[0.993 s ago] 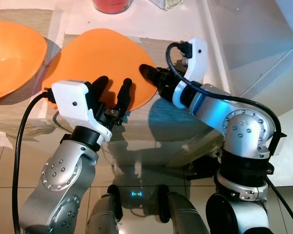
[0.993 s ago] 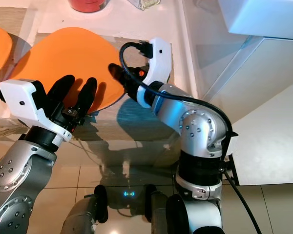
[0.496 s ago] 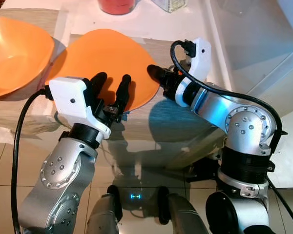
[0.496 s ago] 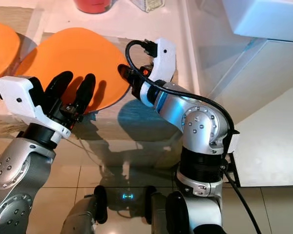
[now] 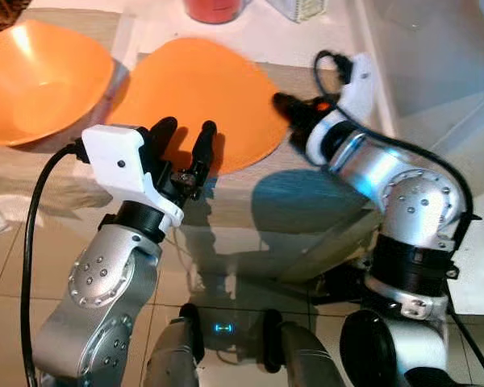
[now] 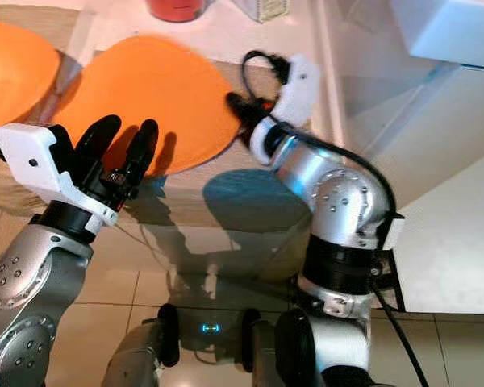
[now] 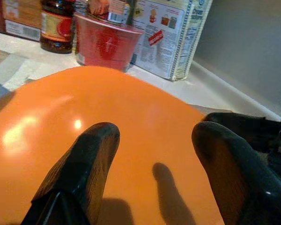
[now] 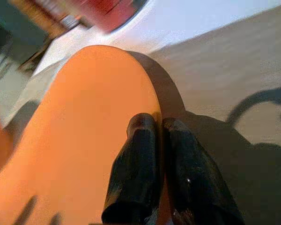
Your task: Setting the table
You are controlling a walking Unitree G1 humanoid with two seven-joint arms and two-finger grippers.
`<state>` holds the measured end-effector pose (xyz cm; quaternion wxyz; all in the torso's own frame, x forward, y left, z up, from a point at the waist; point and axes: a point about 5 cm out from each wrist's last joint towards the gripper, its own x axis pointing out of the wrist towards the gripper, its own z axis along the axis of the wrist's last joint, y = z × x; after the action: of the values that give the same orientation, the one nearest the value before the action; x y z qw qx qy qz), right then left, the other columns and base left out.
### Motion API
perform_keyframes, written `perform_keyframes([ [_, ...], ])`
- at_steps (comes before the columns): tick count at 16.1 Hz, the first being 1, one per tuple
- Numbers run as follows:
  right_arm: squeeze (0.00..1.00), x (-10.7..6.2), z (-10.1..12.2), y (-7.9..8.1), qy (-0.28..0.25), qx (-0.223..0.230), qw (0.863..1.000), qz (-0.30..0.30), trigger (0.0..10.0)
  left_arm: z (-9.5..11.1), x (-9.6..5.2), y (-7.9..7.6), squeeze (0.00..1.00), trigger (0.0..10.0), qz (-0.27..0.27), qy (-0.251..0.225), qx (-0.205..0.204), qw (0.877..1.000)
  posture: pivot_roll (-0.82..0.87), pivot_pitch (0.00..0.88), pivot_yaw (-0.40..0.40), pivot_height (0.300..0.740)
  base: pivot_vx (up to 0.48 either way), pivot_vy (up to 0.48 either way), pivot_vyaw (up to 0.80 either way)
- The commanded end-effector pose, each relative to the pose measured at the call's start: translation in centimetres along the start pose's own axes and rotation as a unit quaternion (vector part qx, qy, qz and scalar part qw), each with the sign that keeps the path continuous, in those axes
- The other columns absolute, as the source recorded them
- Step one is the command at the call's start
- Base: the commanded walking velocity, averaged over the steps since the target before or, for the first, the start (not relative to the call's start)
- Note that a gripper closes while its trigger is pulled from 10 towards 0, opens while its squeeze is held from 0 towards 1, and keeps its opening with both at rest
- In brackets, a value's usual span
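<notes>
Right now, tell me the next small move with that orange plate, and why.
Probably keep the right gripper clamped and ease the orange plate a little further along the table. Its fingers pinch the plate's rim, while the left gripper hovers open over the plate's near edge, gripping nothing.
</notes>
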<state>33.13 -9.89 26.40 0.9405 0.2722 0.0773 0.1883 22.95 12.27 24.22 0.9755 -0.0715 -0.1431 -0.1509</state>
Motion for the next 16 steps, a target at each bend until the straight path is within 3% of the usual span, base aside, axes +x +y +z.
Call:
perform_keyframes([
  [1, 0.00, -0.4, 1.1, -1.1, -0.032, -0.003, 0.999, -0.036, 0.0, 0.1, 0.1, 0.0, 0.00, 10.0, -0.004, -0.006, -0.002, 1.000, -0.09, 0.307, -0.058, 0.740, 0.000, 0.000, 0.00],
  [6, 0.00, -1.0, 2.1, -0.8, -0.077, -0.015, 0.997, -0.012, 0.0, 0.1, 0.6, 0.2, 0.00, 10.0, -0.010, -0.011, -0.001, 1.000, -0.09, 0.282, -0.052, 0.740, 0.000, 0.000, 0.00],
  [10, 0.00, -2.3, 3.1, 1.0, -0.152, 0.007, 0.983, 0.106, 0.0, 0.3, 0.9, 0.3, 0.00, 10.0, -0.010, -0.021, -0.005, 1.000, -0.09, 0.277, -0.055, 0.740, 0.000, 0.000, 0.00],
  [11, 0.00, -2.7, 3.1, 0.7, -0.167, 0.013, 0.979, 0.114, 1.3, 0.3, 1.0, 0.3, 0.00, 10.0, -0.011, -0.022, -0.007, 1.000, -0.09, 0.277, -0.054, 0.740, 0.000, 0.000, 0.00],
  [12, 0.00, -2.8, 3.0, 0.5, -0.171, 0.019, 0.978, 0.115, 5.1, 0.3, 0.9, 0.2, 0.00, 10.0, -0.012, -0.022, -0.008, 1.000, -0.09, 0.278, -0.055, 0.740, 0.000, 0.000, 0.00],
  [13, 0.00, -2.9, 2.9, 0.2, -0.179, 0.027, 0.977, 0.115, 10.0, 0.3, 0.9, 0.2, 0.00, 10.0, -0.012, -0.022, -0.008, 1.000, -0.09, 0.276, -0.056, 0.740, 0.000, 0.000, 0.00],
  [16, 0.00, -3.0, 3.4, 0.1, -0.208, 0.094, 0.963, 0.142, 10.0, 0.5, 1.0, 0.2, 0.00, 10.0, -0.010, -0.026, -0.010, 1.000, -0.09, 0.274, -0.057, 0.740, 0.000, 0.000, 0.00],
])
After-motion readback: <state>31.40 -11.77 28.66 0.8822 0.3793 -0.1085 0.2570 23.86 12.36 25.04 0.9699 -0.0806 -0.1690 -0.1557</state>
